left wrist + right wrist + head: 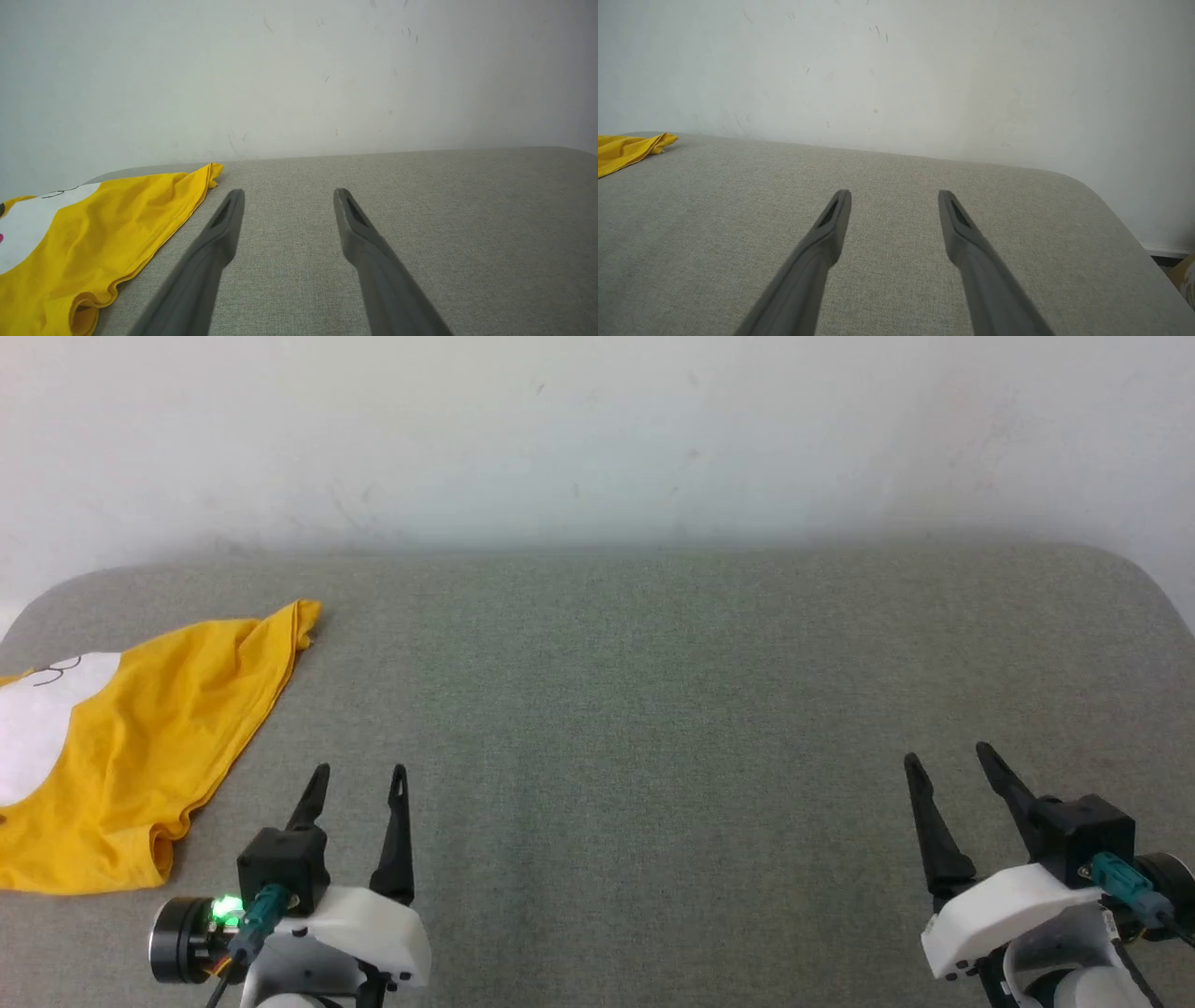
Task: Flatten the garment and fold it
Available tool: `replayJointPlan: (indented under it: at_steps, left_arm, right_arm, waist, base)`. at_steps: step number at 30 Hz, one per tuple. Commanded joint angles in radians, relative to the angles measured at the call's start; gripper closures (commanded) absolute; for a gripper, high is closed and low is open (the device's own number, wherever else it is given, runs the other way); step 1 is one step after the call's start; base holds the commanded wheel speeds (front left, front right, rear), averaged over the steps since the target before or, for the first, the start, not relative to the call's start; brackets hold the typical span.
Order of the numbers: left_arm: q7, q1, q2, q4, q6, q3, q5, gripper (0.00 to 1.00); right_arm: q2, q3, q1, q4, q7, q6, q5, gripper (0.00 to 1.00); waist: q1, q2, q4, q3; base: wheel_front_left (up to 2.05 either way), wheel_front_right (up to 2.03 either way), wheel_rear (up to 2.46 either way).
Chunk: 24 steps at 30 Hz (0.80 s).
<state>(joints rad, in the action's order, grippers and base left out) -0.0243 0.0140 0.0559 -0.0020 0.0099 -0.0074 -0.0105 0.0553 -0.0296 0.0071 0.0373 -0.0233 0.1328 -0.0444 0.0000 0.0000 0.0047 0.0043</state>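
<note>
1. The garment (140,747), yellow and crumpled, is seen at the left edge of the grey padded surface (653,709).
2. The left gripper (359,775) and right gripper (948,756) are held wide apart, empty, along the near edge.

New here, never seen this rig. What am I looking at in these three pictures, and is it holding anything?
It's a two-armed robot facing a grey padded surface set against a pale wall. The top picture comes from its head camera, looking down: its left gripper sits lower left, its right gripper lower right. Each has two long dark fingers.

The other two pictures come from cameras on the wrists, looking along each gripper's own fingers: the left gripper and the right gripper.

On the surface, at the robot's far left, lies the garment, a rumpled yellow T-shirt with a white printed patch, partly out of frame.

Both grippers are open and hold nothing; neither touches the garment.
</note>
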Motion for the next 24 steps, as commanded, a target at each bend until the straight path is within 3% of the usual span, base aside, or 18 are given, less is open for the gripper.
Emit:
replayJointPlan:
  at_steps: [1, 24]
  left_arm:
    - [-0.010, 0.005, -0.001, 0.000, 0.007, -0.003, -0.011, 0.00]
    - [-0.058, 0.007, -0.002, -0.010, 0.031, -0.011, -0.053, 0.00]
  right_arm:
    - [-0.001, -0.007, -0.004, 0.007, -0.011, 0.000, -0.011, 0.00]
    - [-0.002, -0.040, -0.013, 0.029, -0.059, -0.001, -0.015, 0.00]
  waist:
    - [0.0000, 0.0000, 0.001, 0.000]
    - [0.0000, 0.0000, 0.086, 0.012]
  base:
    - [0.00, 0.00, 0.00]
    - [0.00, 0.00, 0.00]
